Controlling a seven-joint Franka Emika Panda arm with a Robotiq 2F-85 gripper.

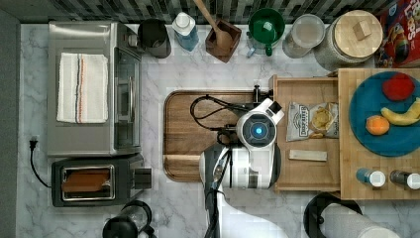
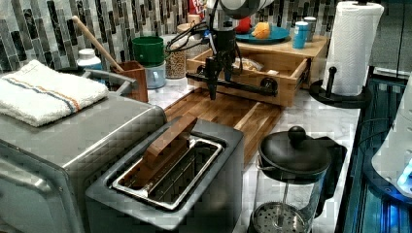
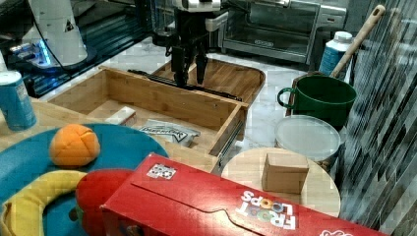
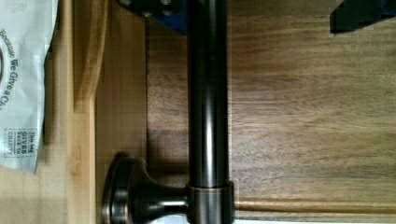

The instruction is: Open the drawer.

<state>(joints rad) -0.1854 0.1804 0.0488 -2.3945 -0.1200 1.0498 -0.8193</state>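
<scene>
Underneath — marble counter (image 1: 233,218); tiled backsplash (image 2: 29,34)

- top view looks straight down on the counter.
- left view sits low beside the toaster (image 2: 170,170), facing the drawer (image 2: 252,73).
- right view looks back from behind the cereal box (image 3: 206,201); both share the drawer.
- wrist view hangs close over the handle (image 4: 208,102).

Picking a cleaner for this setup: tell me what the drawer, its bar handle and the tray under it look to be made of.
The drawer: pale unpainted wood, matte, faint grain, perhaps bamboo. Bar handle: dark metal by its look, with a glossy highlight and coppery edges at the mount, possibly bronze-finished. Tray: darker brown wood in glued strips, with a satin sheen.
</scene>
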